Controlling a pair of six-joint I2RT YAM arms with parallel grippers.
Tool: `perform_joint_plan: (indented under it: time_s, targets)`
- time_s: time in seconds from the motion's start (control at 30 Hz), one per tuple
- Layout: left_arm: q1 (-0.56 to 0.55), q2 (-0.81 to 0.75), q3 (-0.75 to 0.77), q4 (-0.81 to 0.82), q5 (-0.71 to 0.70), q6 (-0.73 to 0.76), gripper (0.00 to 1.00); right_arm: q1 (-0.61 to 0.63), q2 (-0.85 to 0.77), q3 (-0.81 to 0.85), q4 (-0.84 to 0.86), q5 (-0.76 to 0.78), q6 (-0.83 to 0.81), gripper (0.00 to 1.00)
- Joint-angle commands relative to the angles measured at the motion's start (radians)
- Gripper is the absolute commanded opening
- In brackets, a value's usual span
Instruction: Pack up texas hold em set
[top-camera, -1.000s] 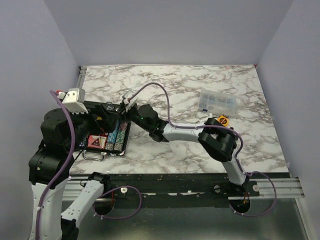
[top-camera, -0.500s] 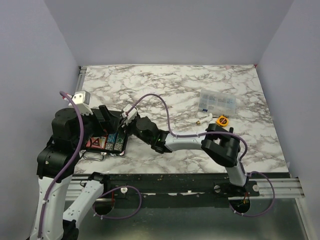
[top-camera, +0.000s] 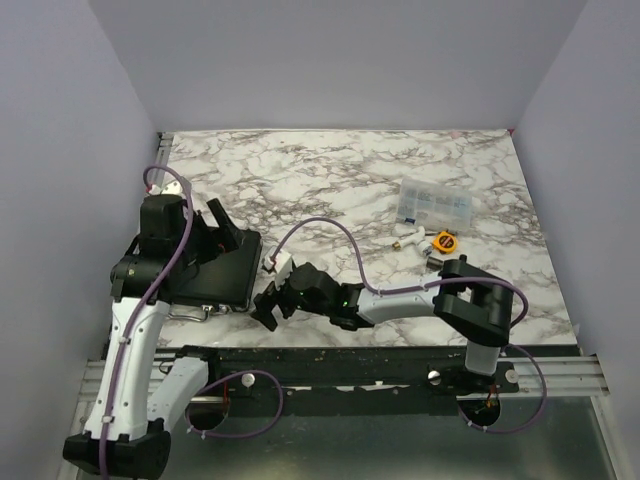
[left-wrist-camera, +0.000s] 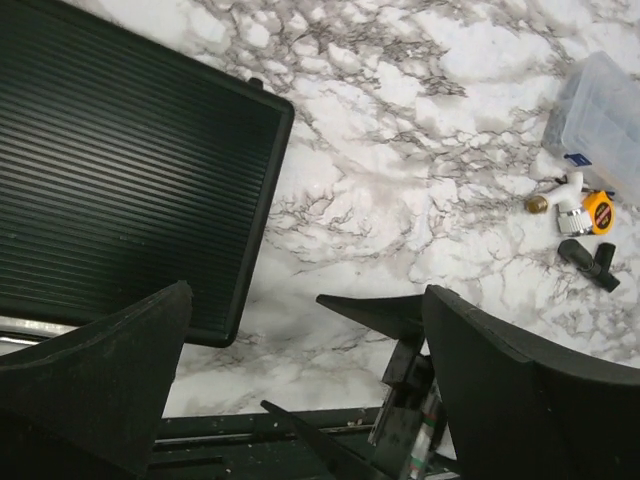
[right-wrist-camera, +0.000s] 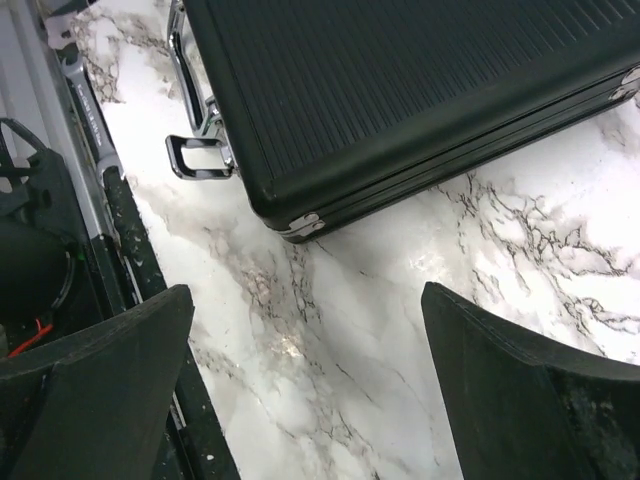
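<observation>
The black ribbed case (top-camera: 213, 276) lies shut at the table's near left; chips and the card box are hidden inside. In the right wrist view the case (right-wrist-camera: 400, 80) shows a silver handle (right-wrist-camera: 190, 150) and a silver corner latch (right-wrist-camera: 301, 225). My left gripper (top-camera: 224, 228) hovers open and empty over the case's far right corner; its wrist view shows the lid (left-wrist-camera: 120, 170) below. My right gripper (top-camera: 266, 307) is open and empty just right of the case's near corner, close to the table's front edge.
A clear plastic compartment box (top-camera: 434, 204) sits at the back right. An orange ring (top-camera: 445, 240) with small black and brass parts lies beside it. The metal front rail (top-camera: 330, 358) runs just below my right gripper.
The case lid, open a second ago with chips showing, is now shut. My right gripper has drawn back toward the near edge. My left arm has lowered toward the lid.
</observation>
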Motion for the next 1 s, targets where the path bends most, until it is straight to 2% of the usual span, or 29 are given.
perform_joint_plan:
  time_s: [0.0,0.07,0.17,0.3,0.37,0.43,0.47,0.53,0.63,0.7,0.97]
  targets:
    - [0.160,0.065,-0.112,0.085,0.201,-0.058,0.95,-0.004,-0.014,-0.011,0.041,-0.054,0.072,0.95]
    - [0.212,0.091,-0.169,0.121,0.245,-0.065,0.92,-0.005,0.021,0.025,0.034,-0.056,0.102,0.87]
    - [0.262,0.137,-0.257,0.182,0.269,-0.070,0.84,-0.004,0.066,0.103,-0.011,-0.100,0.127,0.68]
    - [0.359,0.208,-0.343,0.257,0.334,-0.066,0.61,-0.002,0.084,0.112,0.034,-0.132,0.117,0.45]
    - [0.378,0.236,-0.359,0.281,0.298,-0.044,0.51,-0.003,0.094,0.108,0.068,-0.138,0.102,0.36]
    - [0.385,0.253,-0.367,0.291,0.255,-0.025,0.43,0.001,0.104,0.121,0.072,-0.152,0.072,0.21]
    - [0.388,0.259,-0.370,0.297,0.241,-0.015,0.40,0.004,0.110,0.128,0.078,-0.156,0.065,0.12]
    - [0.392,0.265,-0.379,0.302,0.206,-0.012,0.37,0.008,0.125,0.140,0.091,-0.171,0.053,0.01]
    - [0.394,0.262,-0.402,0.318,0.178,-0.028,0.31,0.017,0.149,0.154,0.125,-0.177,0.027,0.01]
    - [0.398,0.269,-0.413,0.309,0.144,-0.061,0.22,0.025,0.171,0.176,0.131,-0.180,-0.009,0.01]
    - [0.457,0.293,-0.471,0.312,0.135,-0.137,0.17,0.035,0.272,0.313,0.060,-0.166,-0.124,0.01]
